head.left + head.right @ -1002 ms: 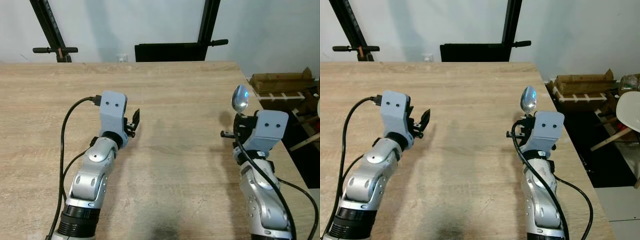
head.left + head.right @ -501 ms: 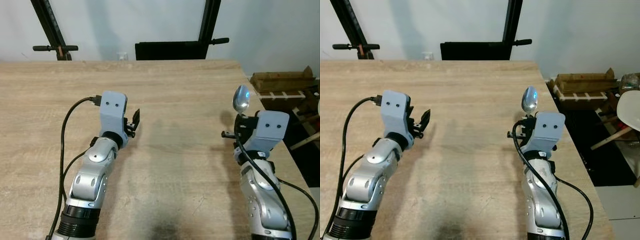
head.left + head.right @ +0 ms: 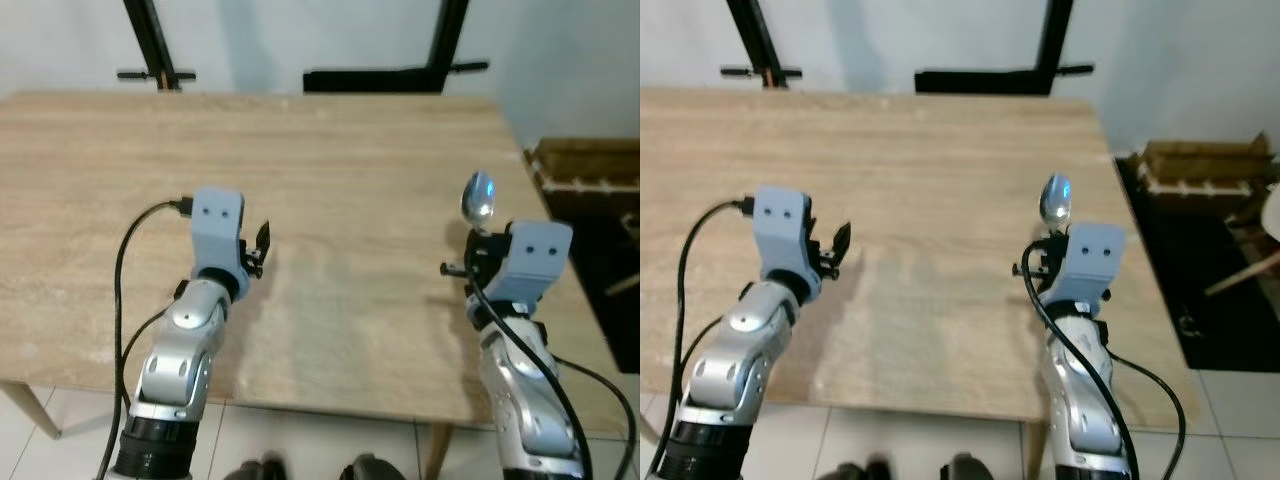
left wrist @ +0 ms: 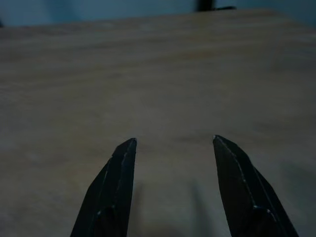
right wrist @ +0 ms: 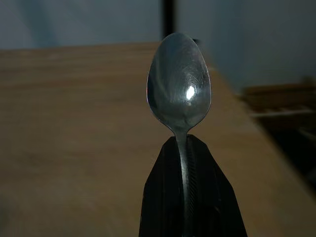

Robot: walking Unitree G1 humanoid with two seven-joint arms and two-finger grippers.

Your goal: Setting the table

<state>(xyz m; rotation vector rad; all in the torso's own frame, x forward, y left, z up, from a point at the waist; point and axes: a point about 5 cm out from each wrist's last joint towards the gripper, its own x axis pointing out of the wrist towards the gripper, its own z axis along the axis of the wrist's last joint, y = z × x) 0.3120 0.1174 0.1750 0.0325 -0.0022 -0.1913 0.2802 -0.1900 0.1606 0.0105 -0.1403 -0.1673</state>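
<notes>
Your head camera has pulled back and tipped down since half a second ago: the near edge of the wooden table (image 3: 330, 130) now crosses the lower part of the frame, with pale floor tiles (image 3: 330, 440) below it, where earlier the tabletop ran off the bottom. The arms sit in the same pose relative to each other, so read this as the robot stepping back or straightening, not as a reach; nothing has been put down. The right gripper (image 3: 1043, 262), at centre right of the frame over the table's right side, is clamped on the handle of one spoon (image 3: 478, 199), which points forward about level with its bowl beyond the fingertips; the right wrist view shows the handle pinched between the closed black fingers (image 5: 163, 197). The left gripper (image 4: 173, 148), at centre left, holds nothing, its two fingers spread with bare wood between them. Count one spoon, one table, two grippers; no plates, cups or other cutlery are laid. My judgement: the setting has barely begun, and the spoon awaits a place.
</notes>
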